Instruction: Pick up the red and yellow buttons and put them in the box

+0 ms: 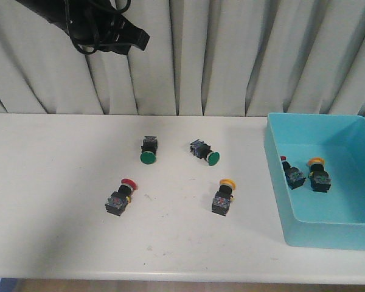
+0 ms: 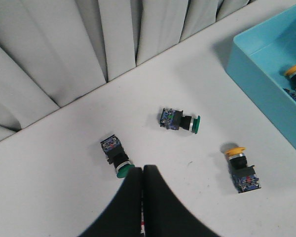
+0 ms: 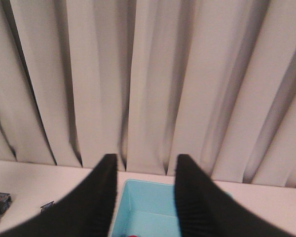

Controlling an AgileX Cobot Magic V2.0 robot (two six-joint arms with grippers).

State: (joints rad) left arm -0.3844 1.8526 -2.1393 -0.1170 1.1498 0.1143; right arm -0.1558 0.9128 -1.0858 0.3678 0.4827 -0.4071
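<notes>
On the white table a red button lies front left and a yellow button lies front centre, also in the left wrist view as the yellow button. The light-blue box stands at the right. In it lie a red button and a yellow button. My left gripper is shut on nothing, high above the table, its tips in line with a green button. My right gripper is open and empty above the box.
Two green-capped buttons lie mid-table behind the red and yellow ones. The left arm hangs dark at the top left. Grey curtains close off the back of the table. The table's front edge runs just below the box.
</notes>
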